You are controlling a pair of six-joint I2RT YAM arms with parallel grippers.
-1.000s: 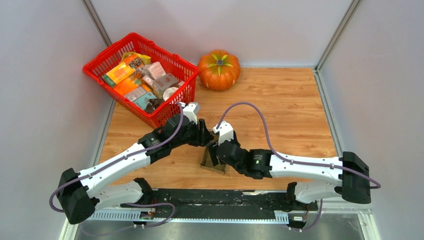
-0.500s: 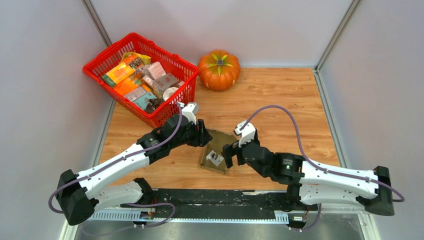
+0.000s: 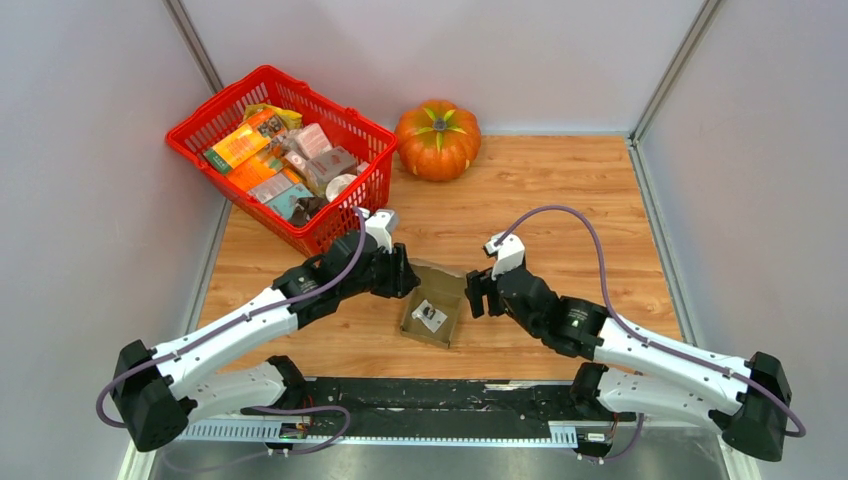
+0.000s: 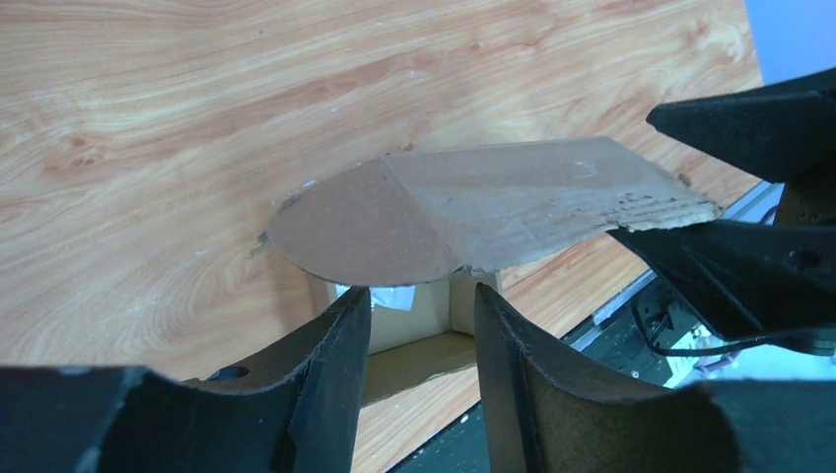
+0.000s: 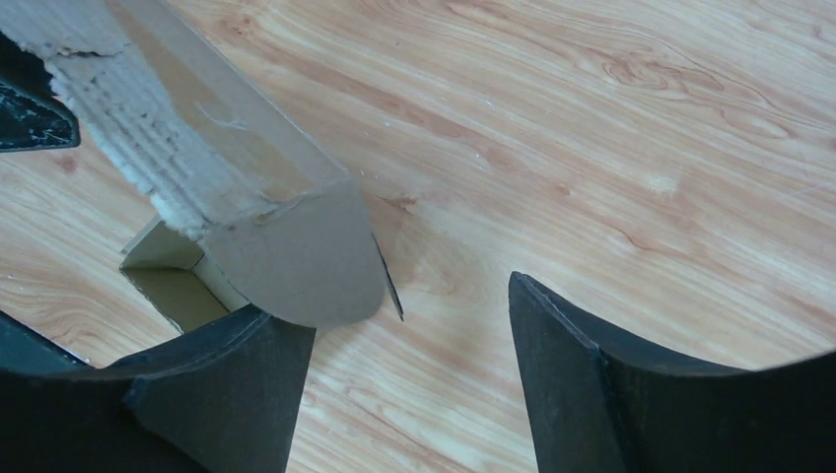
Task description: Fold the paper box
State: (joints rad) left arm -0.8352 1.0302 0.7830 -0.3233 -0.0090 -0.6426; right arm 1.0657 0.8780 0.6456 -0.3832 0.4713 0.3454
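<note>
The paper box (image 3: 446, 292) is a small shallow brown cardboard box on the wooden table, with a white card (image 3: 431, 316) lying inside. Its lid (image 4: 493, 202) stands raised and ends in a rounded flap (image 5: 296, 261). My left gripper (image 3: 407, 276) is at the box's far-left corner. In the left wrist view that gripper (image 4: 422, 296) is open, its fingers apart under the lid with the box's wall showing between them. My right gripper (image 3: 473, 295) is just right of the box. It (image 5: 404, 305) is open wide over bare wood, and one finger (image 5: 237, 384) sits under the flap's tip.
A red basket (image 3: 232, 98) of colourful packages stands at the back left, close behind my left arm. An orange pumpkin (image 3: 437, 138) sits at the back centre. White walls enclose the table on both sides. The black base rail (image 3: 430, 400) runs along the near edge.
My right arm has drawn back to the right off the box, and its jaws have stayed open. The box's inside and the card now show. The left arm has hardly moved.
</note>
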